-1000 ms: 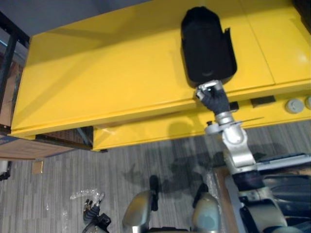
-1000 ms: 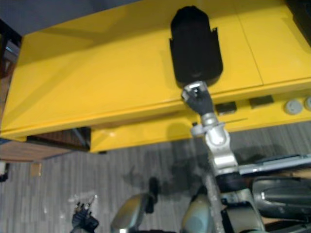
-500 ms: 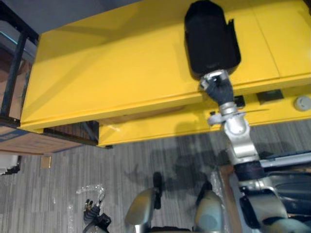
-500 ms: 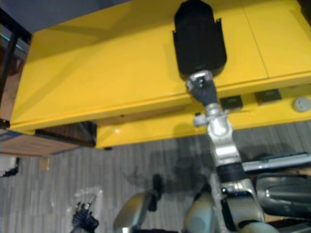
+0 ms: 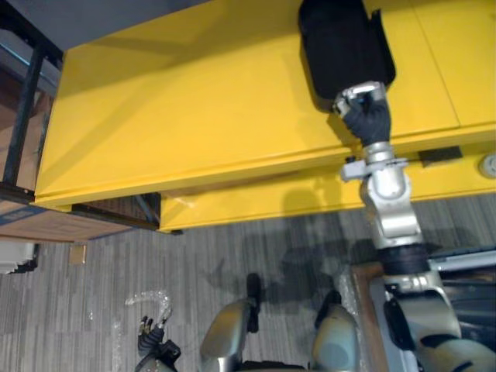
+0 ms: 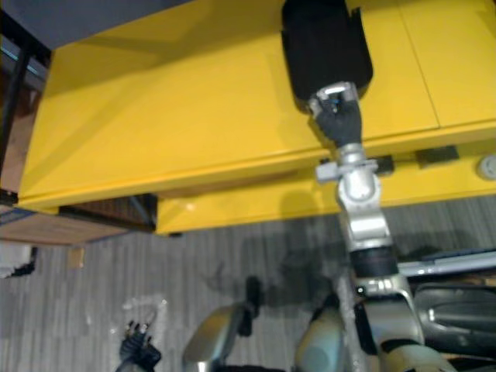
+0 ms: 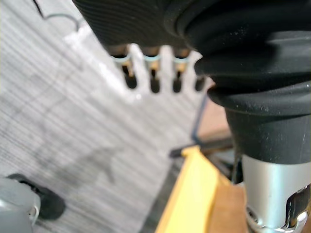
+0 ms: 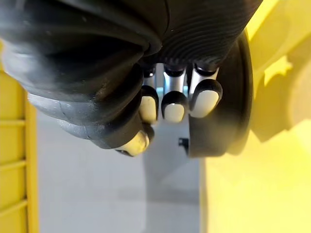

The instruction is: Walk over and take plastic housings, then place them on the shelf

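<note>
A black plastic housing point(image 5: 341, 46) lies on the yellow shelf top point(image 5: 194, 116), toward its far right. My right hand point(image 5: 364, 112) is at the housing's near end, above the shelf's front edge. In the right wrist view its fingers point(image 8: 175, 104) are curled against the housing's black rim point(image 8: 228, 97), with the thumb tucked close under them. My left hand point(image 5: 155, 349) hangs low over the grey carpet, its fingers point(image 7: 154, 80) straight and holding nothing.
Below the yellow top runs a lower yellow shelf with dark boxes and a grey disc on it. A black metal rack point(image 5: 23, 101) stands at the left, with a brown box point(image 5: 39, 225) under it. Clear plastic wrap point(image 5: 147, 298) lies on the carpet.
My right hand and the black housing have moved farther in over the yellow top. The whole view has also shifted a little as the camera moved.
</note>
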You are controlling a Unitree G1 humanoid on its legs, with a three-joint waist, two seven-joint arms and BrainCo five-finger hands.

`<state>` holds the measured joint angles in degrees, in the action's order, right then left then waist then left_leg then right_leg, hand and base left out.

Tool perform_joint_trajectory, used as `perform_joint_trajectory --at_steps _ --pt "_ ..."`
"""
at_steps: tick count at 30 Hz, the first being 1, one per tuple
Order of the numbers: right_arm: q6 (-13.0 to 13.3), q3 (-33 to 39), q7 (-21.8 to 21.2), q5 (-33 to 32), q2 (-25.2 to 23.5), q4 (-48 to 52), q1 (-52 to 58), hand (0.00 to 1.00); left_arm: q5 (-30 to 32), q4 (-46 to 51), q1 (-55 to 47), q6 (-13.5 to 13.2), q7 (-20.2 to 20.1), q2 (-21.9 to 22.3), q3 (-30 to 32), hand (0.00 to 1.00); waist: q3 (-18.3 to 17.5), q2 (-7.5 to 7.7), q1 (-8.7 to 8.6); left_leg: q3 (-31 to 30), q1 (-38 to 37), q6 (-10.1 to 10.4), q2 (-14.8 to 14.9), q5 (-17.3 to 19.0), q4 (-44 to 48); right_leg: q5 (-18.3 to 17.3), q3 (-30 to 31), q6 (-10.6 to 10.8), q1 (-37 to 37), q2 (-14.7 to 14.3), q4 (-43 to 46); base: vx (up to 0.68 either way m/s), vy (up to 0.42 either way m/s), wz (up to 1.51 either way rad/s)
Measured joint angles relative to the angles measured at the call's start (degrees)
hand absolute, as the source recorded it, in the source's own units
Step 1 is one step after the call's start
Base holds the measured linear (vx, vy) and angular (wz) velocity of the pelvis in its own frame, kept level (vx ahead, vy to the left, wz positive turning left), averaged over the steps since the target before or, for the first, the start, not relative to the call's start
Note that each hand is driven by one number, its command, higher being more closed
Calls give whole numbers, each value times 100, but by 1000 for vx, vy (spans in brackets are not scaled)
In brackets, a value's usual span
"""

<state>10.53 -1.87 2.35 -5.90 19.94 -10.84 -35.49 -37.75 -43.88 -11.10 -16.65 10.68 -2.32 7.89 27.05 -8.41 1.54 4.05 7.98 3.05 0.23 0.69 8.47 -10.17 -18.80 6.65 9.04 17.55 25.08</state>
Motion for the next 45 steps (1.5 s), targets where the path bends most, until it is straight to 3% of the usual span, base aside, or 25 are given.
perform_joint_trajectory --at_steps 14,20,23,24,27,29,32,34,42,45 --pt "-30 -107 -60 0 -3 -155 25 100 2 -3 0 -2 8 0 -16 0 0 0 42 5 3 1 20 0 -6 0 6 -1 2 -27 -10 0 0 0" --pt "52 -85 430 17 -53 -77 44 100 2 -4 -1 -6 0 0 -20 0 -2 5 65 27 -43 1 30 -1 -33 17 21 2 -37 -54 -48 0 0 -2" --pt "108 132 530 116 -285 792 500 100 2 -14 -30 -10 0 9 -20 0 -22 36 62 118 -331 12 69 -7 -235 71 46 19 -276 -113 -260 33 7 -15" --pt "188 166 529 114 -361 1158 723 0 2 -20 -51 -18 0 10 -19 0 -66 73 46 136 -387 14 87 -8 -298 97 54 28 -327 -152 -353 70 3 -15" --pt "289 162 513 107 -545 2023 1518 0 -7 -74 -177 -52 -7 10 -7 0 -384 305 -42 198 -470 38 138 -28 -512 191 60 40 -411 -262 -649 120 5 -11" --pt "288 177 454 -46 -676 2370 2284 0 -12 -268 -258 -70 -32 30 40 0 -674 566 -110 291 -786 42 180 -25 -744 282 69 72 -741 -380 -1048 180 9 -20" --pt "285 329 279 -302 -821 2472 3069 0 -8 -272 -300 -76 -28 51 93 0 -1107 844 -167 377 -976 71 235 -6 -945 411 68 89 -992 -518 -1491 166 5 -13" --pt "284 414 243 -503 -927 2471 3381 0 -5 -272 -298 -74 -24 58 107 0 -1270 947 -208 466 -1112 87 260 5 -1045 489 124 97 -1131 -588 -1716 95 6 -20" --pt "199 567 -62 -1478 -1387 1791 4449 0 312 -464 -219 146 45 49 115 0 -1774 951 -333 736 -1517 110 286 20 -1306 592 281 112 -1426 -676 -2002 35 8 -15" --pt "200 573 -150 -1640 -1500 1486 4527 0 414 -536 -220 262 45 53 21 0 -1778 957 -385 806 -1595 111 299 21 -1340 667 356 120 -1470 -701 -2063 -50 1 -17"
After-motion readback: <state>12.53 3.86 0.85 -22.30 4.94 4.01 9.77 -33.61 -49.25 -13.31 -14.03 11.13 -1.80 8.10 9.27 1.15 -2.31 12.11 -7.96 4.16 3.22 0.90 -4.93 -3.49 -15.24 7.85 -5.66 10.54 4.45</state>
